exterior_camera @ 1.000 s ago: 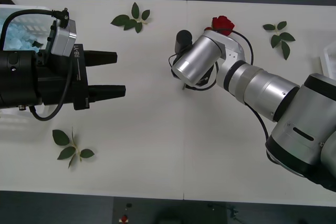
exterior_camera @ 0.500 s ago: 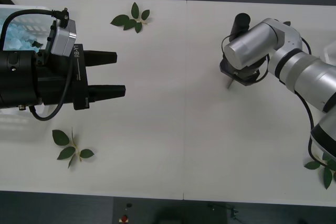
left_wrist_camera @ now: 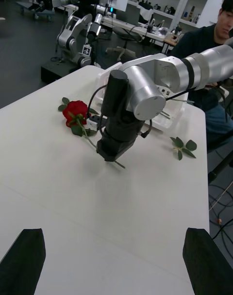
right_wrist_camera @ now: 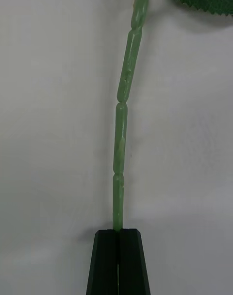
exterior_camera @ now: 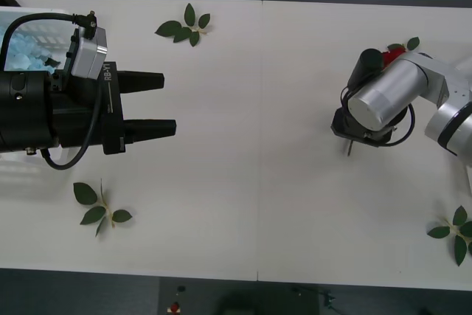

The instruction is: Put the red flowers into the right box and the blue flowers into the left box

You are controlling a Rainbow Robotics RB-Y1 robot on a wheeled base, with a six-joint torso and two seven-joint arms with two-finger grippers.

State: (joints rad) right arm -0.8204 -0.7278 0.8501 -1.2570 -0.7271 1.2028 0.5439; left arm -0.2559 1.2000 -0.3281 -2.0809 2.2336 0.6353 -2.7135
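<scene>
So the right hand point(right_wrist_camera: 119, 236) is clenched on the green stem of a red rose point(left_wrist_camera: 75, 112), with both black fingers pressed together around its lower end. From the front it's out over the right side of the white worktop point(exterior_camera: 243, 108), and the bloom pokes out red just behind the silver wrist, at the far side. The left wrist camera shows the rose sloping from the hand toward the worktop, though whether the bloom touches the surface is hard to call. The right box point(left_wrist_camera: 170, 122) sits just behind that arm.

The left hand point(exterior_camera: 166, 105) is parked over the left side, fingers spread wide with nothing between them. Behind it at the far left edge is the left box point(exterior_camera: 29, 16) with blue flowers point(exterior_camera: 22, 46) inside. Loose leaf sprigs point(exterior_camera: 184, 26) are scattered around the worktop.
</scene>
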